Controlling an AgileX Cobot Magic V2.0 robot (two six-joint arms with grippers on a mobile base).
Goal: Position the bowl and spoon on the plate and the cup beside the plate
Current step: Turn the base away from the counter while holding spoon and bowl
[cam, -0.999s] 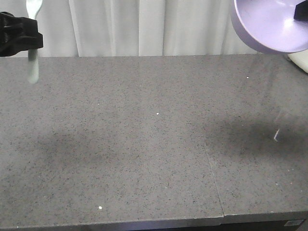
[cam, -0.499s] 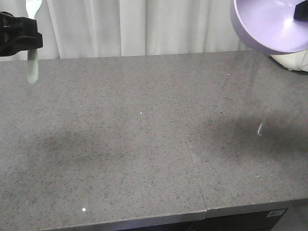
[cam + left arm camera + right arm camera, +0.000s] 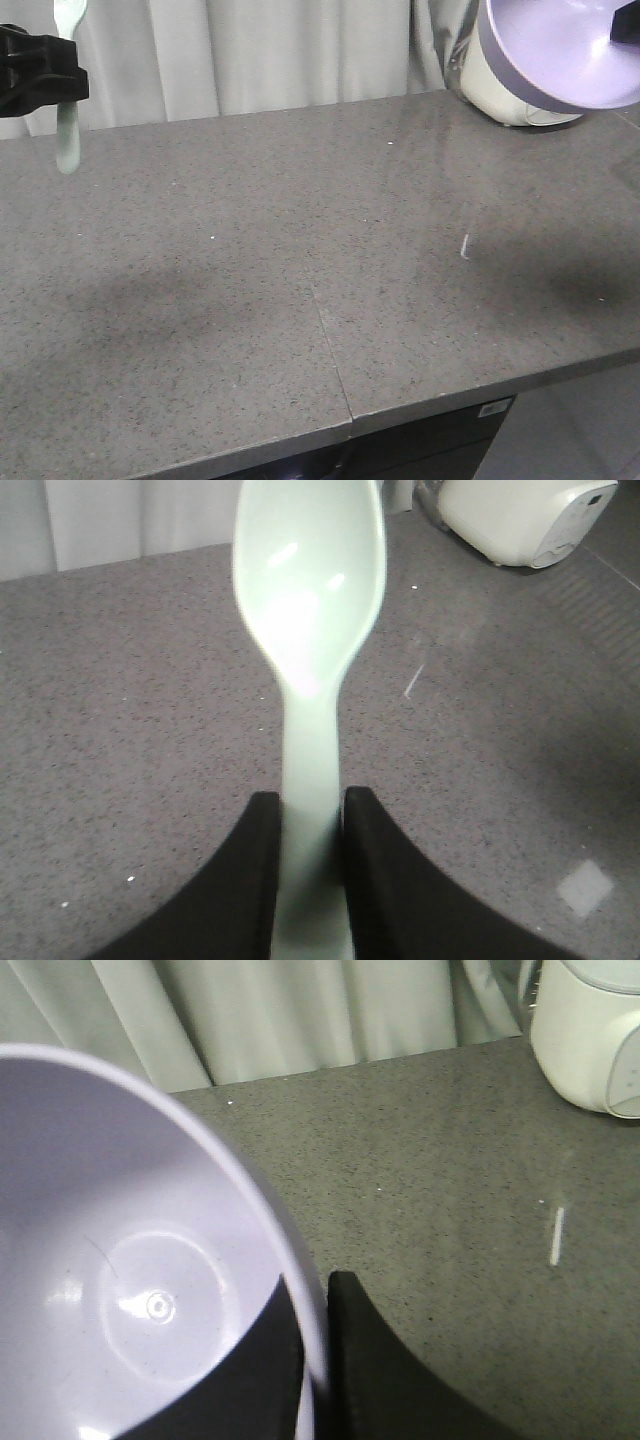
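Left pincer [image 3: 307, 815] is clenched on the handle of the mint spoon [image 3: 308, 590], holding it upright above the grey worktop [image 3: 300, 260]. Right pincer [image 3: 315, 1295] grips the rim of the lavender bowl [image 3: 130, 1290], lifted clear, a white appliance [image 3: 505, 100] behind it.

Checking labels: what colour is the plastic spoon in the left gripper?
The short plastic spoon is pale mint green, clearest in the left wrist view.

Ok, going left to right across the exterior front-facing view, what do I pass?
left tool gripping the spoon → countertop seam → small white mark → bowl held up by the right tool
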